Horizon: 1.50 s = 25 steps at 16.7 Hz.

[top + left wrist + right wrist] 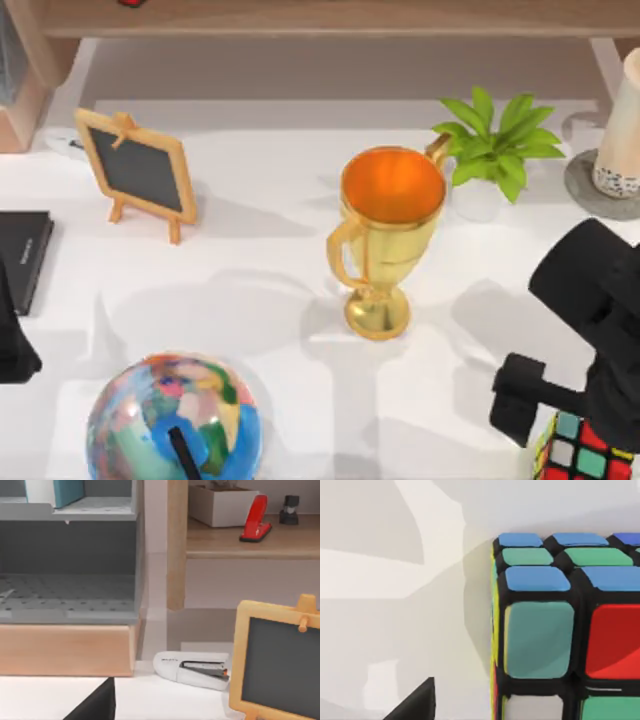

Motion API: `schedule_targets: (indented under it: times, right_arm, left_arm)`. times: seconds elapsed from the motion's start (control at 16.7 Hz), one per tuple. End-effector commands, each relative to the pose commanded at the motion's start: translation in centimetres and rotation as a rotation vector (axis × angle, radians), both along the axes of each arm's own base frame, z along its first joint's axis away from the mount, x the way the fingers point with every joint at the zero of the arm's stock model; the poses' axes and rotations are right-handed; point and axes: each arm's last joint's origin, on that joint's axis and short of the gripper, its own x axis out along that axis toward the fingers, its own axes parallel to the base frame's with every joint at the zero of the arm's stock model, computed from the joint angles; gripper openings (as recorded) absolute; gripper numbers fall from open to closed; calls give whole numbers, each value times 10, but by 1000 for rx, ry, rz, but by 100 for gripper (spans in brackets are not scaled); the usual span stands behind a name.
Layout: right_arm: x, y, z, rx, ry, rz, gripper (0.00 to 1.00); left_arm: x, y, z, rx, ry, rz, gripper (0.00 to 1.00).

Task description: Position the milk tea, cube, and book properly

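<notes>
The right arm (590,330) hangs over the cube (580,450) at the table's front right edge, grip unreadable, open tabletop (250,270) leftward toward the trophy (385,240); milk tea (622,130) stands far right.

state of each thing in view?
milk tea: upright on a grey coaster, far right.
cube: on the table, right claw beside it.
book: standing on the grey shelf.
trophy: upright, centre.
chalkboard: propped upright, left.
stapler: lying flat.
</notes>
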Motion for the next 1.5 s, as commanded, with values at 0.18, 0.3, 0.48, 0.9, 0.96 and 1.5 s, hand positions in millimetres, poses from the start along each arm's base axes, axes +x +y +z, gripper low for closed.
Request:
schedule_targets:
  times: [0.18,0.3,0.48,0.9,0.96,1.5]
  right_arm:
    - [-2,-2,-14,-2,0,-1,100]
    - [-2,-3,-15,-2,0,-1,100]
    - [-2,-3,-15,-2,0,-1,92]
    - [-2,-3,-15,-2,0,-1,40]
    - [-2,-3,-15,-2,0,-1,32]
    - [-2,-3,-15,-2,0,-1,0]
  left_arm:
    - [0,0,0,0,0,0,100]
    - [0,0,0,0,0,0,100]
    - [0,0,0,0,0,0,100]
    - [0,0,0,0,0,0,100]
    - [0,0,0,0,0,0,100]
    - [0,0,0,0,0,0,100]
